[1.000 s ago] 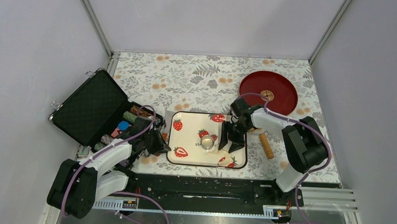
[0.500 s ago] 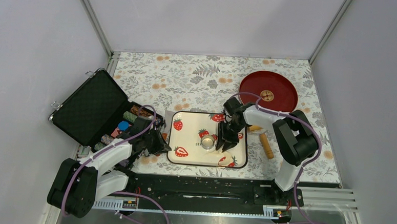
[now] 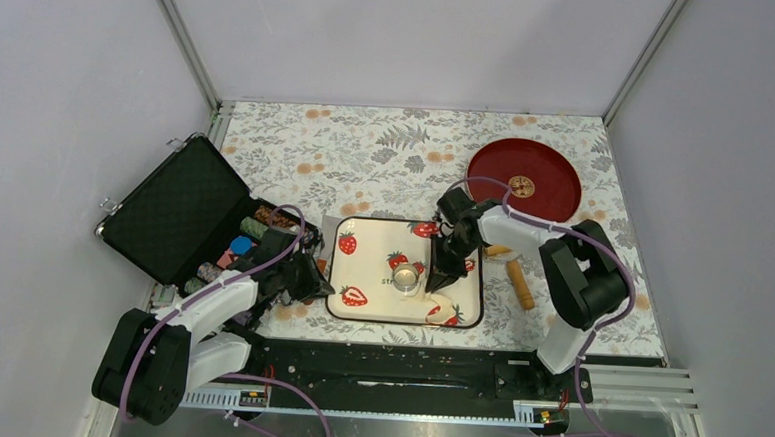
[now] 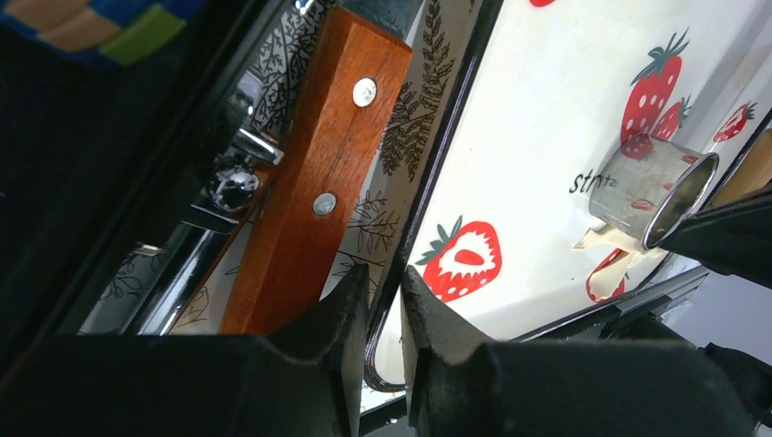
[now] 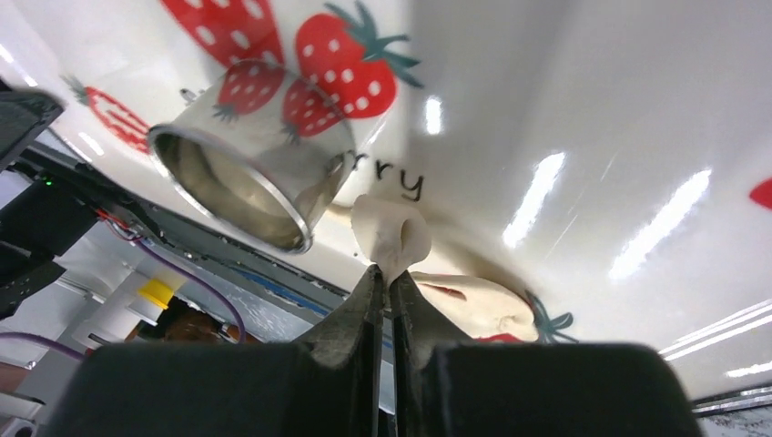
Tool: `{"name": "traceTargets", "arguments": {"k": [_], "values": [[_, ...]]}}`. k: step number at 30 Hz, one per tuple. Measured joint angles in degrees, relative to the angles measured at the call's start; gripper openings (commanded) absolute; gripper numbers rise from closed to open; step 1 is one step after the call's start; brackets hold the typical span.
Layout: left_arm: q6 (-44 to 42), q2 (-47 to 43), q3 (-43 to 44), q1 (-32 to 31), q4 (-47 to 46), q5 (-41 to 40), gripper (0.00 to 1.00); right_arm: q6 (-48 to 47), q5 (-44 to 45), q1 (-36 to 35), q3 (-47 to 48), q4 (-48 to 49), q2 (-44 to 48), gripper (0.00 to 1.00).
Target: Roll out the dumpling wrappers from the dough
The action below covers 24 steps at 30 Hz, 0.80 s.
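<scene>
Your right tool (image 5: 384, 278) is pinched closed on an upturned, folded edge of the dough (image 5: 393, 235). The rest of that thin pale sheet lies flat on the near right part of the strawberry tray (image 5: 592, 137), just beside the metal ring cutter (image 5: 244, 187). Your left tool (image 4: 384, 296) has its jaws narrowed onto the tray's left rim, and a wooden handle (image 4: 314, 164) lies on the flowered counter (image 3: 387, 148) just outside that rim, between the tray and the open black case (image 3: 179, 208).
</scene>
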<state>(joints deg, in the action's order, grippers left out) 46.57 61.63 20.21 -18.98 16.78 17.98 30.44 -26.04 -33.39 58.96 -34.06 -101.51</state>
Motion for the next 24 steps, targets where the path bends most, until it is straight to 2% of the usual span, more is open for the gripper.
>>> {"name": "traceTargets", "arguments": {"k": [15, 24], "values": [[0.0, 0.0, 0.0, 0.0, 0.0, 0.0, 0.18, -0.2, 2.9, -0.3, 0.4, -6.5, 14.6, 0.08], [0.0, 0.0, 0.0, 0.0, 0.0, 0.0, 0.18, -2.4, 6.5, 0.1, 10.8, -13.1, 15.4, 0.09]]}}
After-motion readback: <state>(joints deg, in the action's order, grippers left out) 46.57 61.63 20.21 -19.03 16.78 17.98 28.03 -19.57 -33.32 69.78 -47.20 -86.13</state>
